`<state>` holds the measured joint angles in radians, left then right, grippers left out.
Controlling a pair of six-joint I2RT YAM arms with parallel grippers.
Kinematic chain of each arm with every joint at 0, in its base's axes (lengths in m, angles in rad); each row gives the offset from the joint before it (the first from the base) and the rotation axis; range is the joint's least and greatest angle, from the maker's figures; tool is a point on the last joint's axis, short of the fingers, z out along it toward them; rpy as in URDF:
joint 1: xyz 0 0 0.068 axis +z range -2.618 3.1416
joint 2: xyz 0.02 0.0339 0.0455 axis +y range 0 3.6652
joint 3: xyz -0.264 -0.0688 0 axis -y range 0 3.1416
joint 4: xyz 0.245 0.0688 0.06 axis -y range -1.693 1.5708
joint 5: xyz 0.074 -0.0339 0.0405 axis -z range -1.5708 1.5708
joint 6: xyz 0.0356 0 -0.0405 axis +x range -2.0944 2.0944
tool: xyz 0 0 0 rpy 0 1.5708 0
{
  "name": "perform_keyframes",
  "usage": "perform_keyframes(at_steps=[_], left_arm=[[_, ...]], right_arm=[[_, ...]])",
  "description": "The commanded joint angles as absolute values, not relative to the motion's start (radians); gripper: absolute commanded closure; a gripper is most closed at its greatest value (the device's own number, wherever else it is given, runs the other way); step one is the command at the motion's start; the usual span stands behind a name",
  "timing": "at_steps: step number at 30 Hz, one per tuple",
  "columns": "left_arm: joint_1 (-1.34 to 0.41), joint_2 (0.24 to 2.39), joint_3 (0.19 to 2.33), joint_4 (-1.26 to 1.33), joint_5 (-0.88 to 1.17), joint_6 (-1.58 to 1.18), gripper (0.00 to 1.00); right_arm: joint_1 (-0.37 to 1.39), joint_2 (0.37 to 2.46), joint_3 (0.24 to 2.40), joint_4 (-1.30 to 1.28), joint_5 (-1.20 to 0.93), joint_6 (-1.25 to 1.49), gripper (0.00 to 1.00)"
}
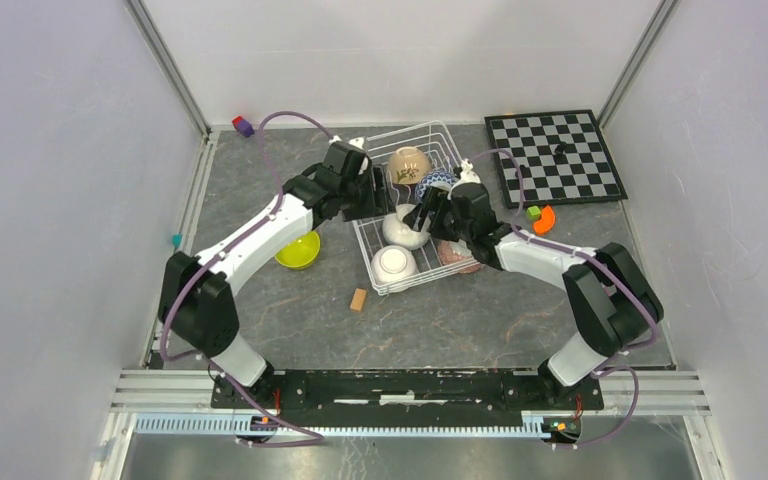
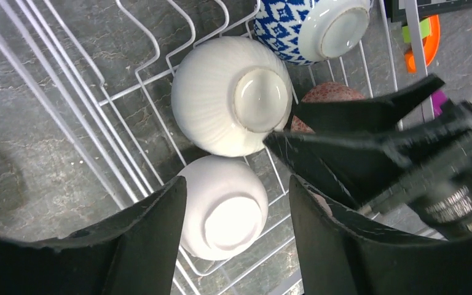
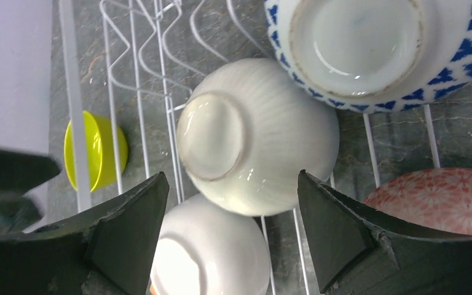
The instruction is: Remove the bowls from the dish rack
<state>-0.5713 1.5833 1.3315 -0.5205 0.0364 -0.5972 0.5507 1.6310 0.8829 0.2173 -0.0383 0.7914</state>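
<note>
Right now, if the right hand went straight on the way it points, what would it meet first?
Most likely the ribbed white bowl, lying bottom-up in the dish rack, straight ahead between the open fingers of the right hand. Its distance is unclear.

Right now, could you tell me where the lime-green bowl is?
In the top view, the lime-green bowl sits on the table just left of the dish rack, outside it.

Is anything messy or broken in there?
Nothing is broken or spilled. The white ribbed ceramic bowl and the blue-and-white patterned ceramic bowl lie tipped in the white wire dish rack, bottoms showing, not standing between the tines. A small tan wooden block lies loose on the grey table.
</note>
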Motion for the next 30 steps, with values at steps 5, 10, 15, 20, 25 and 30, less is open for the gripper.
perform_keyframes(at_steps=[5, 10, 15, 20, 25, 30], left_arm=[[-0.568, 1.713, 1.462, -0.492, 0.054, -0.615, 0.37], [-0.570, 1.792, 1.517, -0.502, 0.062, -0.623, 0.37], [-0.570, 1.845, 1.544, -0.512, 0.057, -0.616, 0.38], [-0.569, 1.882, 1.545, -0.512, 0.041, -0.606, 0.43], [-0.568, 1.925, 1.542, -0.501, 0.056, -0.608, 0.42], [-0.564, 1.938, 1.526, -0.499, 0.070, -0.617, 0.34]], right_arm=[[0.537, 1.502, 0.852, 0.212, -0.035, 0.731, 0.15], [0.528, 1.501, 0.859, 0.183, -0.029, 0.717, 0.14], [0.523, 1.459, 0.850, 0.148, 0.080, 0.699, 0.13], [0.521, 1.449, 0.821, 0.214, 0.070, 0.665, 0.13], [0.521, 1.522, 0.859, 0.240, -0.044, 0.619, 0.11], [0.512, 1.584, 0.884, 0.240, -0.073, 0.631, 0.02]])
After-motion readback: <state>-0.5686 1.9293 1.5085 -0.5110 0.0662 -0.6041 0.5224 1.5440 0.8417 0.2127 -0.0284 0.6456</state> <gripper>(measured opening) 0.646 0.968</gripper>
